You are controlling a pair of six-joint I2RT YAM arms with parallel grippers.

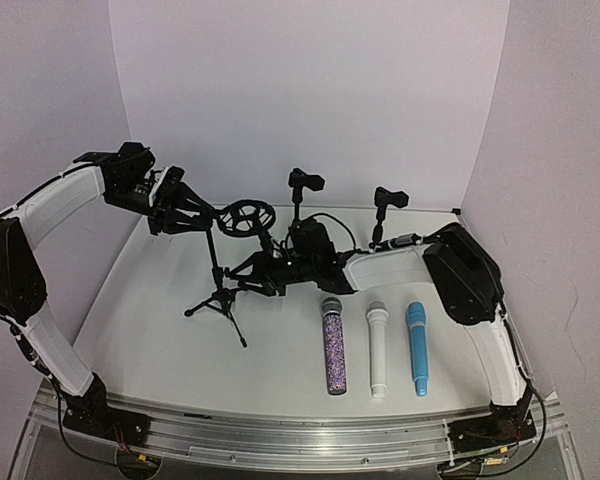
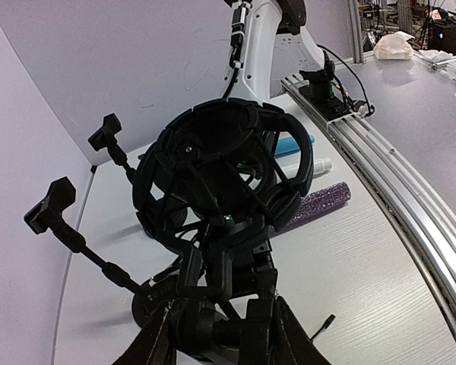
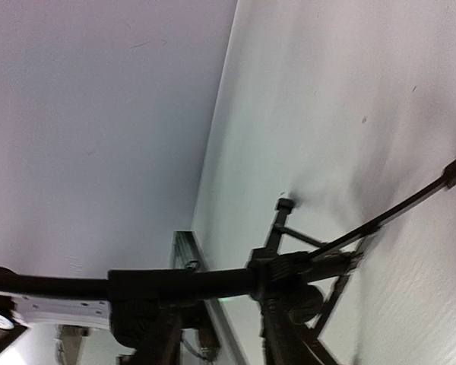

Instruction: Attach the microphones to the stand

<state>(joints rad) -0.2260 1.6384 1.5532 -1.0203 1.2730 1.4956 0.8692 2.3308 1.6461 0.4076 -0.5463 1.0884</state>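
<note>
Purple-glitter microphone (image 1: pixel 334 350) with silver mesh head, white microphone (image 1: pixel 378 352) and light-blue microphone (image 1: pixel 417 350) lie side by side on table (image 1: pixel 150 335), heads away from arm bases, apart from stand (image 1: pixel 214 262). Left gripper (image 1: pixel 205 215) clamped at stand top by ring mount (image 1: pixel 245 217) (black, cage-like). Right gripper (image 1: pixel 242 270) low beside stand; cannot tell grip.

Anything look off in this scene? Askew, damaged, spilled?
Nothing stands out. The purple microphone, white microphone and blue microphone lie side by side on the table, parallel, heads away from the arms, none mounted yet. The stand looks upright on its tripod. No spill or visible damage.
</note>
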